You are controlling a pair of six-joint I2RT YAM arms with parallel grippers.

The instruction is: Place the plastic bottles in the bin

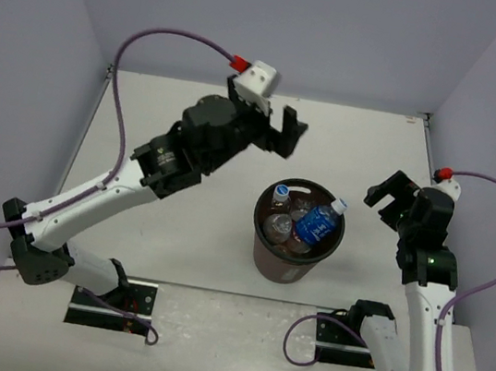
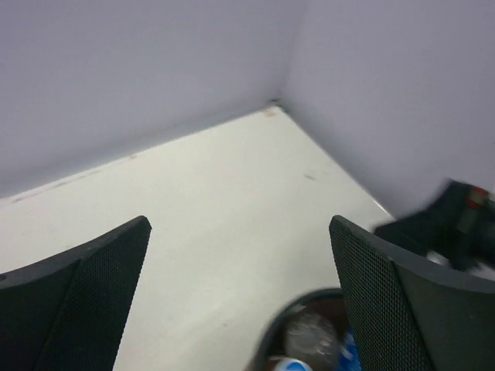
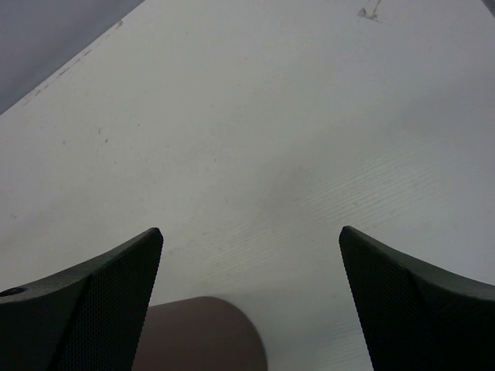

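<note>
The dark brown bin stands near the front edge of the table. Several plastic bottles lie inside it. A blue-labelled bottle rests tilted on top, its cap at the rim. Beside it a clear bottle shows its cap. My left gripper hangs open and empty above the table, behind and left of the bin. In the left wrist view the left gripper frames bare table, with the bin's rim and a clear bottle below. My right gripper is open to the bin's right; in its own view the right gripper holds nothing, the bin's wall low between its fingers.
Lilac walls close off the white table at the back and on both sides. The right arm shows at the right edge of the left wrist view. Purple cables loop from both arms.
</note>
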